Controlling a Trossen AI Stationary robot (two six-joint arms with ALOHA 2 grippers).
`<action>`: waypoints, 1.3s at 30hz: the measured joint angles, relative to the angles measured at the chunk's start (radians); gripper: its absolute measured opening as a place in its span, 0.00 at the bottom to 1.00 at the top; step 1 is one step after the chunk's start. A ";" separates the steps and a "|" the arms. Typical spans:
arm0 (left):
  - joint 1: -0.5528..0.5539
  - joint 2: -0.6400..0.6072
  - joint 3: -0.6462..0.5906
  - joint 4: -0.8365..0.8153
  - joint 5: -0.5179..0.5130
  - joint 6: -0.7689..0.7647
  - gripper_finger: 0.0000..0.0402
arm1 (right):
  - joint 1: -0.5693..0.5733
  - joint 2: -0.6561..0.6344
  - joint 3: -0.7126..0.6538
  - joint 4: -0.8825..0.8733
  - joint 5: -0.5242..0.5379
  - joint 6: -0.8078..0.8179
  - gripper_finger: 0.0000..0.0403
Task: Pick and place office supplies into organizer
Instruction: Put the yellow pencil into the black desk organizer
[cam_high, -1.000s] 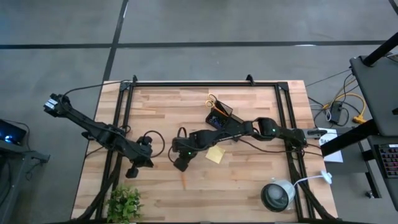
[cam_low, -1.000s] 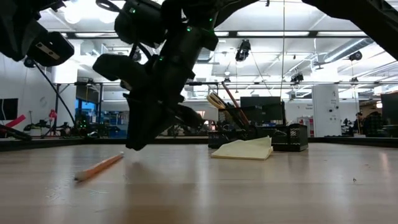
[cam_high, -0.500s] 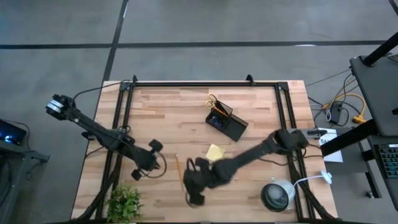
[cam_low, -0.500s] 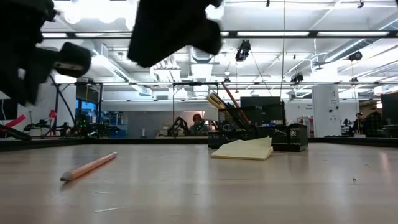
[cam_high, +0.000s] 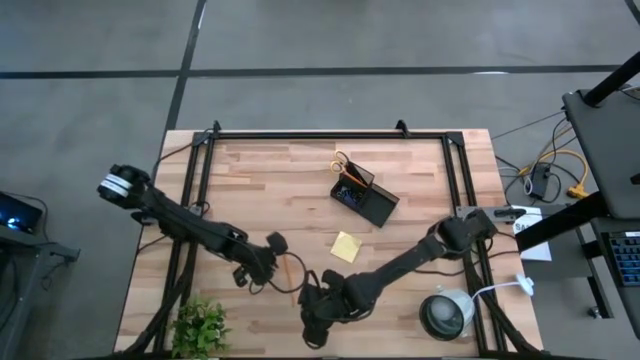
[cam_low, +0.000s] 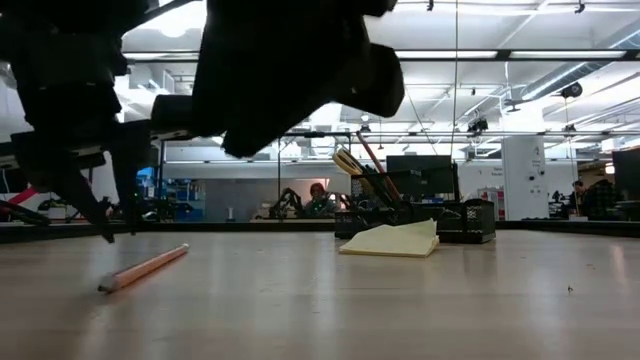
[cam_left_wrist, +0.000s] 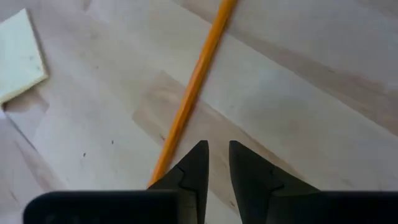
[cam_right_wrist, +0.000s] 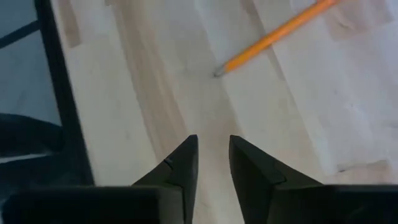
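Observation:
An orange pencil (cam_high: 292, 272) lies flat on the wooden table, near its front middle. My left gripper (cam_left_wrist: 214, 152) hangs just above the table at the pencil's blunt end (cam_left_wrist: 163, 168), slightly open, with nothing between its fingers. In the high view the left gripper (cam_high: 272, 268) shows beside the pencil. My right gripper (cam_right_wrist: 213, 149) is slightly open and empty above bare wood near the front edge, short of the pencil's tip (cam_right_wrist: 217, 73). The yellow sticky pad (cam_high: 347, 246) lies flat in front of the black organizer (cam_high: 365, 196), which holds the yellow-handled scissors (cam_high: 342, 161).
A round grey-white lamp (cam_high: 445, 315) stands at the front right corner and a green plant (cam_high: 200, 325) at the front left. Black rails (cam_high: 195, 200) run along the table's sides. Bare wood lies between the pencil and the organizer.
My right gripper has swung from beside the sticky pad at the table's middle toward the near edge and risen a little. My left gripper has come down and toward the pencil, rolling as it went. The pencil has shifted slightly along the table.

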 joint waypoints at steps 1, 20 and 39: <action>0.000 0.009 0.009 -0.001 -0.003 0.009 0.12 | 0.000 0.003 0.000 -0.003 0.016 0.002 0.21; 0.048 0.097 0.054 0.071 -0.042 0.261 0.12 | 0.028 0.002 0.000 -0.013 0.114 0.075 0.25; 0.125 0.113 0.091 -0.038 0.011 0.261 0.05 | 0.024 0.002 -0.004 -0.047 0.086 0.080 0.24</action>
